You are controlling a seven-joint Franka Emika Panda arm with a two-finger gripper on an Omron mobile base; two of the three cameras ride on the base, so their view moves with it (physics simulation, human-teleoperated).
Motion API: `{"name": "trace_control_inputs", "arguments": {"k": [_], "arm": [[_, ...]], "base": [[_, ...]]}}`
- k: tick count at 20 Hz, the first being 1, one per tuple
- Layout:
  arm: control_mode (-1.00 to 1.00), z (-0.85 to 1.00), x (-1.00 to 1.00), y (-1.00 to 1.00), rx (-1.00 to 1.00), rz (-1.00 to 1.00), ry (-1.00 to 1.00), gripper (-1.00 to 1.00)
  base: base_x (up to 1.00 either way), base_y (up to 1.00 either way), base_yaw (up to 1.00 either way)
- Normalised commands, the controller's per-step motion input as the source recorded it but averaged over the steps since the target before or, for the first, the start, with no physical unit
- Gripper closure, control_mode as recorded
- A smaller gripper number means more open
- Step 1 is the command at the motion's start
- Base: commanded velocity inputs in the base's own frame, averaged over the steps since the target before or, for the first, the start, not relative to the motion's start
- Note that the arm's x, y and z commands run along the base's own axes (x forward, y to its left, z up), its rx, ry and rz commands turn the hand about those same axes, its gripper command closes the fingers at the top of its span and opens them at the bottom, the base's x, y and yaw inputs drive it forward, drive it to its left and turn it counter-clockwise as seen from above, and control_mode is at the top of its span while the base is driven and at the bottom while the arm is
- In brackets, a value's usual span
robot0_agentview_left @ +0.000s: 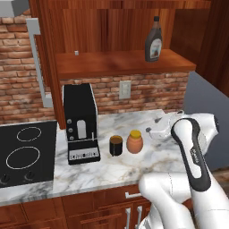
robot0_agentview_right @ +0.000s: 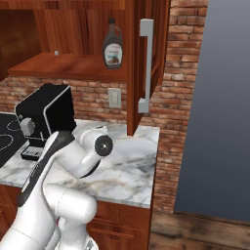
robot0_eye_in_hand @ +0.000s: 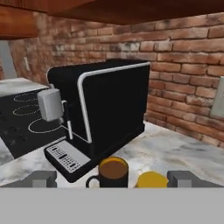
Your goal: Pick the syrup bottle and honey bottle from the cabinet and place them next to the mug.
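Honey [robot0_agentview_left: 134, 142] sits just beside mug [robot0_agentview_left: 116, 145] on tabletop [robot0_agentview_left: 134, 167]; syrup [robot0_agentview_left: 153, 41] on cabinet [robot0_agentview_left: 116, 62] shelf (upright). Pincer [robot0_eye_in_hand: 112, 178] spread, holding nothing.

in the left base view, the syrup bottle [robot0_agentview_left: 153, 44] stands on the cabinet [robot0_agentview_left: 120, 62] shelf at the upper right of the frame, near the shelf's right end. below it, on the counter [robot0_agentview_left: 134, 167] at mid-frame, the mug [robot0_agentview_left: 116, 145] and the honey bottle [robot0_agentview_left: 134, 142] sit side by side, mug on the left, just apart. the coffee machine [robot0_agentview_left: 80, 123] stands left of the mug, and the stovetop [robot0_agentview_left: 24, 154] lies at the lower left. a wall outlet [robot0_agentview_left: 125, 89] sits behind the pair.
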Motion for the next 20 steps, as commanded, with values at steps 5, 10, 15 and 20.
{"name": "trace_control_inputs", "arguments": {"k": [5, 10, 15, 20], "arm": [[-1.0, 0.28, -0.37, -0.18, 0.0, -0.27, 0.03, -1.0], [-1.0, 0.44, -0.37, -0.15, 0.0, -0.15, 0.13, -1.0], [-1.0, 0.51, -0.42, -0.09, 0.0, -0.08, 0.16, -1.0], [-1.0, 0.53, -0.26, 0.0, -0.02, -0.16, 0.16, -1.0]], "base": [[0.0, 0.0, 0.0], [0.0, 0.0, 0.0], [0.0, 0.0, 0.0], [0.0, 0.0, 0.0]]}}
